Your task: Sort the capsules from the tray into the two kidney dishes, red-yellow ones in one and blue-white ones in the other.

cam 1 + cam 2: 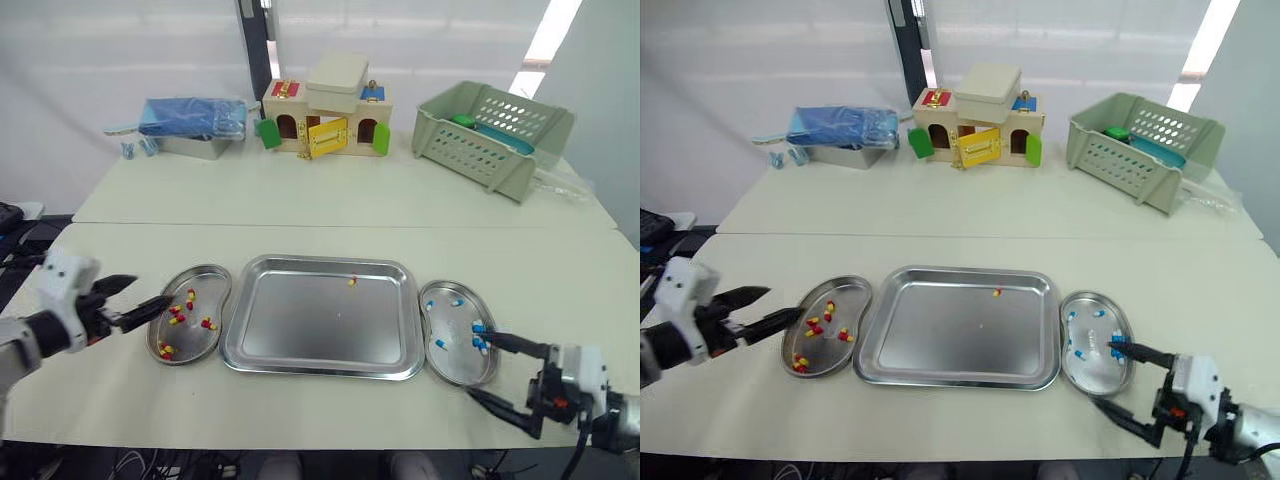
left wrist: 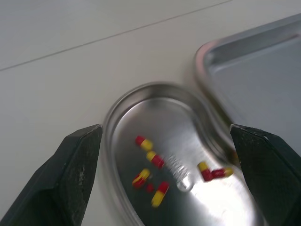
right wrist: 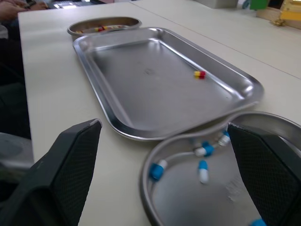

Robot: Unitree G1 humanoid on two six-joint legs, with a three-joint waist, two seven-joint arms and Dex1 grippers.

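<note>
One red-yellow capsule lies at the far side of the tray, well apart from both grippers. The left gripper gapes empty over the left rim of the left dish. The right gripper, also agape, straddles the near-right edge of the right dish.

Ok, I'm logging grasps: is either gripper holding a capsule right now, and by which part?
Nothing is held. The left gripper and the right gripper both have open, empty jaws.
</note>
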